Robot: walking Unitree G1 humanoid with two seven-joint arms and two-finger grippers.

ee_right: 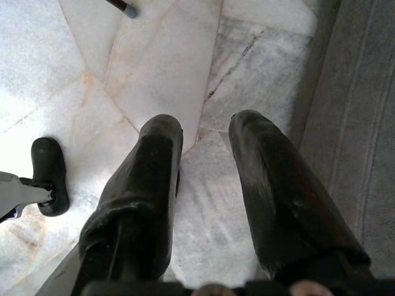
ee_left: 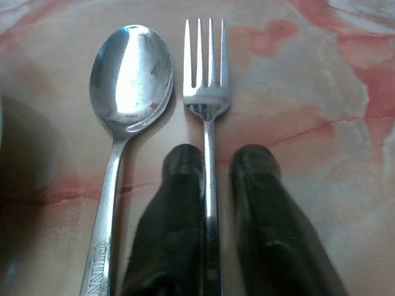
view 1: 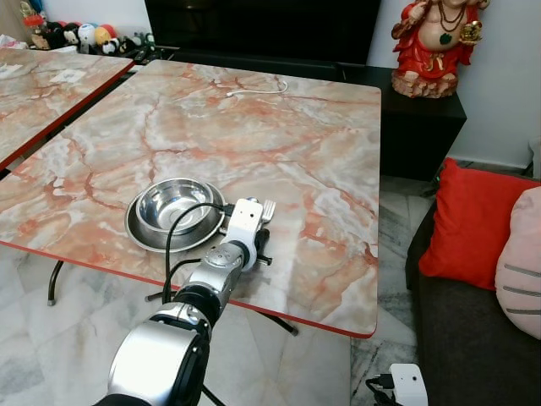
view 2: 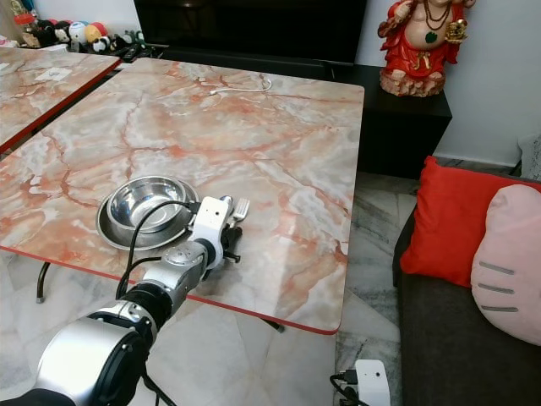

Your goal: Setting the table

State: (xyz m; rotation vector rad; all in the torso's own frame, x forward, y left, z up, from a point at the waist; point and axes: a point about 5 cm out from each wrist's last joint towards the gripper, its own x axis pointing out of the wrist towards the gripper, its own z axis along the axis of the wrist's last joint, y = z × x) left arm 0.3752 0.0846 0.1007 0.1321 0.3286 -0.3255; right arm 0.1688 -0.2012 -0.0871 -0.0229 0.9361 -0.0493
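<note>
Near the bench's (view 1: 321,127) front edge, our left hand (view 1: 254,222) reaches beside the bowl (view 1: 173,205) on its plate (view 1: 139,233). At the wrist, fingers (ee_left: 176,203) slightly parted straddle the fork (ee_left: 207,92) beside the spoon (ee_left: 131,77) (cutlery placing, we judge); next, release and retreat. Right hand (ee_right: 203,185) hangs open, holding nothing, over the floor (ee_right: 154,55).

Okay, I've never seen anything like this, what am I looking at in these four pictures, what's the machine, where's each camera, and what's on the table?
It is a humanoid robot with two silver arms. Two pictures come from its head, looking down at a pink marbled table. On it a shiny steel bowl sits in a steel plate. The other two come from wrist cameras. The left gripper has its black fingers either side of a silver fork, whose handle runs between them, beside a silver spoon. The right gripper hangs open above the marble floor.
</note>
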